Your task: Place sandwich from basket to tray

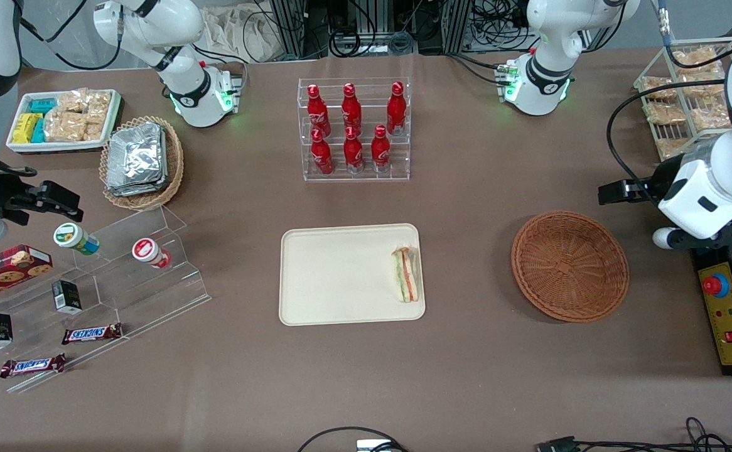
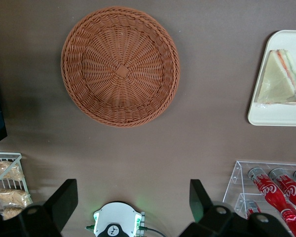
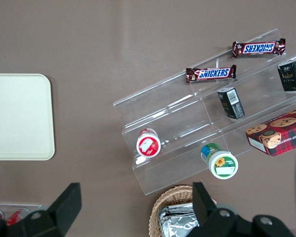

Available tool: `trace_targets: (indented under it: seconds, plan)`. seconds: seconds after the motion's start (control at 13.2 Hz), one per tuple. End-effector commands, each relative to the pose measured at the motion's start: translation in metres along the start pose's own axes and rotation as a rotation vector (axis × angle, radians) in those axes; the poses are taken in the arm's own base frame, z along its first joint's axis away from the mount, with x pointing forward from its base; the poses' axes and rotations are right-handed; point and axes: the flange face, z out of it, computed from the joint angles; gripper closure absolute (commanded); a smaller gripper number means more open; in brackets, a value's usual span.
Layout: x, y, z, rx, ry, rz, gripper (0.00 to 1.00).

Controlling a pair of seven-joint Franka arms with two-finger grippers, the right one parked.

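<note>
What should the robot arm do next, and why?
Probably nothing more than stay back and rest. The sandwich already lies on the tray, near the edge that faces the basket, and the basket holds nothing. The gripper is open, holds nothing, and hangs high over bare table beside the basket, so the job looks done.

— What sort of place is this?

— A robotics lab dressed up as a snack shop. White arm bases [image 1: 538, 78] are bolted to a brown bench [image 1: 466, 376], with loose cables [image 1: 366, 37] and metal framing along the top of the frame and a yellow emergency-stop box [image 1: 725, 314] at the right edge.

— And the shop part?

— Red soda bottles [image 1: 352, 129] in a clear rack at upper centre, Snickers bars [image 1: 91, 333] on acrylic steps at lower left.
</note>
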Motion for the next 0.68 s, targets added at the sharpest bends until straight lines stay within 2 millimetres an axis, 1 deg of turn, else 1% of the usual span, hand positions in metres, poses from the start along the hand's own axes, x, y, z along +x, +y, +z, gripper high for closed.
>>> trace_targets:
  seconds: [0.0,0.08,0.15,0.23,0.3,0.45,0.53,0.61]
  plan:
    - [-0.01,-0.003,0.01,0.027,-0.012,0.062,0.0]
    - [-0.012,-0.002,0.012,0.028,0.016,0.076,0.0]
    - [-0.017,-0.007,0.017,0.032,0.033,0.065,0.0]
    - [-0.025,-0.013,0.029,0.038,0.037,0.052,0.0]
    - [-0.036,-0.013,0.038,0.046,0.052,0.056,0.0]
    - [-0.048,-0.012,0.05,0.058,0.091,0.077,0.0]
    - [-0.05,-0.011,0.052,0.059,0.111,0.079,0.0]
    - [-0.049,-0.011,0.049,0.06,0.117,0.081,0.0]
